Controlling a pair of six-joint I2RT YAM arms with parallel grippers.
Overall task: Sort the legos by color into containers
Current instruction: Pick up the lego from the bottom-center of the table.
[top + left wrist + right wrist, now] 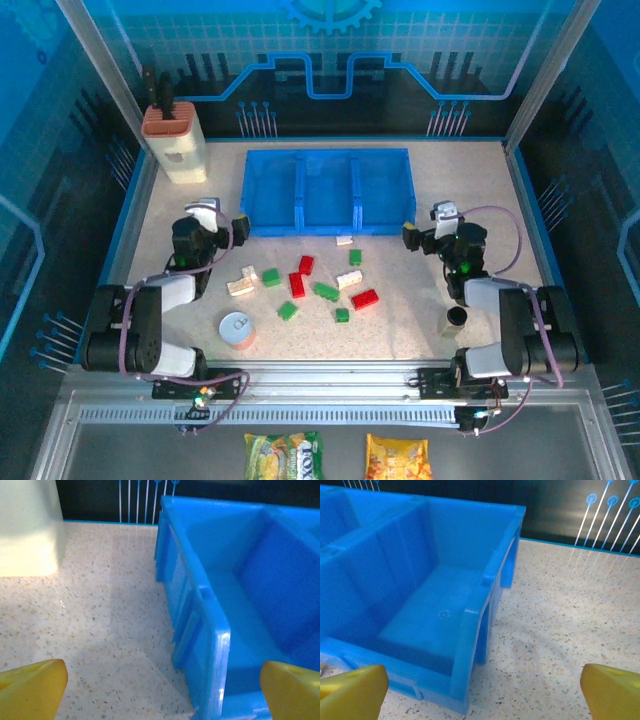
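Note:
The blue three-compartment tray (325, 190) stands at the back middle of the table, and all three compartments look empty. Red, green and cream legos lie scattered in front of it, among them a red brick (365, 299), a green one (327, 291) and a cream one (240, 280). My left gripper (224, 220) hovers open by the tray's near left corner (212, 645), with nothing between its yellow fingertips (32, 687). My right gripper (425, 230) hovers open at the near right corner (470, 645), also holding nothing between its fingertips (612, 690).
A beige block holder with an orange top (175, 140) stands at the back left, beside the left gripper's view (27, 525). A round white-topped can (237, 329) sits front left. A small black cylinder (456, 319) stands front right. Snack packets (283, 455) lie below the table edge.

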